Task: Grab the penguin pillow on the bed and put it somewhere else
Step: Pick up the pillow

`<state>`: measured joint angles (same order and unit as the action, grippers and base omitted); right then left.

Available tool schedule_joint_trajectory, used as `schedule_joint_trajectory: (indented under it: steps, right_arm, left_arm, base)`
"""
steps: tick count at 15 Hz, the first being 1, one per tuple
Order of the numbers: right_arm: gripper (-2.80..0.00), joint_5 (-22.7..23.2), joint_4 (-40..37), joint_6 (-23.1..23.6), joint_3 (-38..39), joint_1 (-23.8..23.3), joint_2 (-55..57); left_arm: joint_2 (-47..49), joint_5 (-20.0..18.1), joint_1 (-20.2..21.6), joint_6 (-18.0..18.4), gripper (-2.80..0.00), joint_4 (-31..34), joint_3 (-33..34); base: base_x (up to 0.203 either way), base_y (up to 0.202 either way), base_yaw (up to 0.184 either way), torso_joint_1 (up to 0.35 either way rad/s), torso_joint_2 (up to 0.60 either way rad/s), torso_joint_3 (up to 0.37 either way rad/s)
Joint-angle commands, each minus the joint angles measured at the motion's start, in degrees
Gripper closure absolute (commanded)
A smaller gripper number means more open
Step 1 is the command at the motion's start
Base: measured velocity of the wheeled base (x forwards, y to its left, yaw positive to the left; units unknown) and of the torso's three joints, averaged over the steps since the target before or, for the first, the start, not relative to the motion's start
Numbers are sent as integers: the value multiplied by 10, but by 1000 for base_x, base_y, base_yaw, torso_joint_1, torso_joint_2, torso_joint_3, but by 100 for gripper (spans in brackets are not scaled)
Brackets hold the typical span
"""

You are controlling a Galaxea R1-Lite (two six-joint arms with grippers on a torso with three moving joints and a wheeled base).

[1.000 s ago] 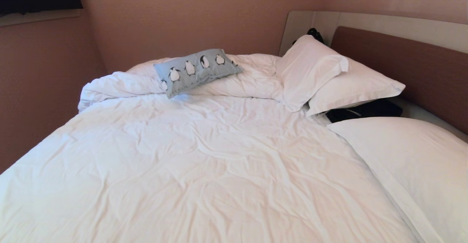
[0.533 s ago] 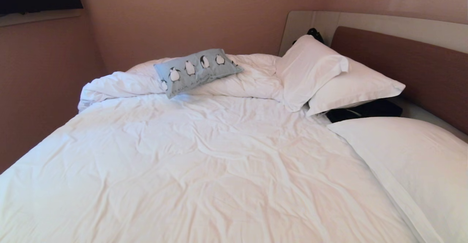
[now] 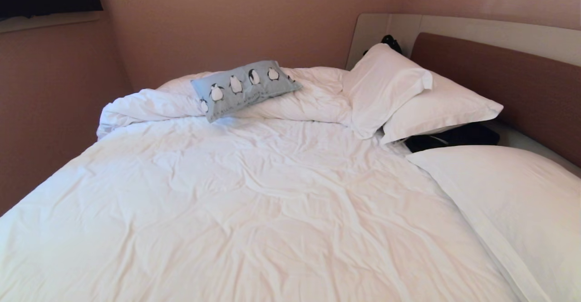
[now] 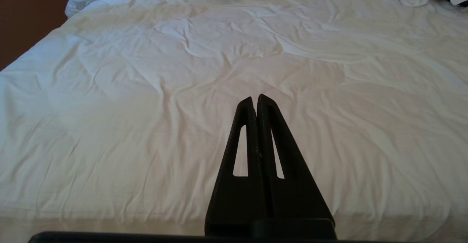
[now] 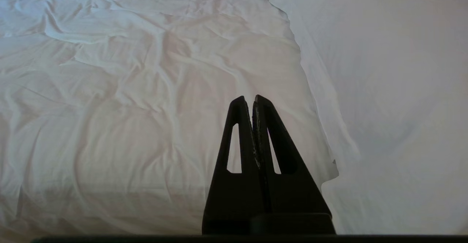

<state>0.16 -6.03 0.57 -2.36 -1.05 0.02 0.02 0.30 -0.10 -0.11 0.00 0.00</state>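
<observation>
The bed (image 3: 254, 211) fills most of the head view, its rumpled white duvet (image 3: 236, 188) spreading from the lower edge up to a bunched roll across the upper middle. A brown headboard (image 3: 504, 84) with a pale surround runs down the right side of the frame, and a pinkish wall (image 3: 236, 16) closes the top.

At lower right lies a large white pillow (image 3: 513, 202). Above it, in the upper right, two more white pillows (image 3: 408, 93) lean stacked against the headboard, with a dark item (image 3: 454, 136) partly tucked beneath them; what it is cannot be told.

The penguin pillow (image 3: 244, 88) sits in the upper middle of the head view, left of centre, resting on the bunched roll of duvet. Its long axis runs on a slant, from lower left up to upper right, with the row of black-and-white penguins following that line. The lower-left corner dips toward the flat part of the duvet; the upper-right end points toward the stacked white pillows, well apart from them.

Neither arm shows in the head view. In the left wrist view the left pincer (image 4: 256, 98) has its two black fingers pressed together, holding nothing, above the flat duvet. In the right wrist view the right pincer (image 5: 248, 99) is likewise closed and empty, above the duvet just beside the edge of the large white pillow.
</observation>
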Motion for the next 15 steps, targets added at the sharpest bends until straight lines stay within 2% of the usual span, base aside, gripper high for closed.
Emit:
schedule_joint_trajectory:
  steps: [1, 6, 12, 15]
  right_arm:
    - [0, 0, 0, 0, 0, 0, 0]
    - [0, 0, 0, 1, 0, 0, 0]
    - [0, 3, 16, 29, 0, 0, 0]
    - [0, 5, 23, 43, -34, 0, 0]
  left_arm:
    - [0, 0, 0, -1, 0, 0, 1]
    - [0, 0, 0, 0, 0, 0, 1]
    - [0, 0, 0, 0, 0, 0, 0]
    - [0, 0, 0, -1, 0, 0, 0]
  base:
    - [0, 0, 0, 0, 0, 0]
    - [0, 0, 0, 0, 0, 0]
    - [0, 0, 0, 0, 0, 0]
    - [0, 0, 0, 0, 0, 0]
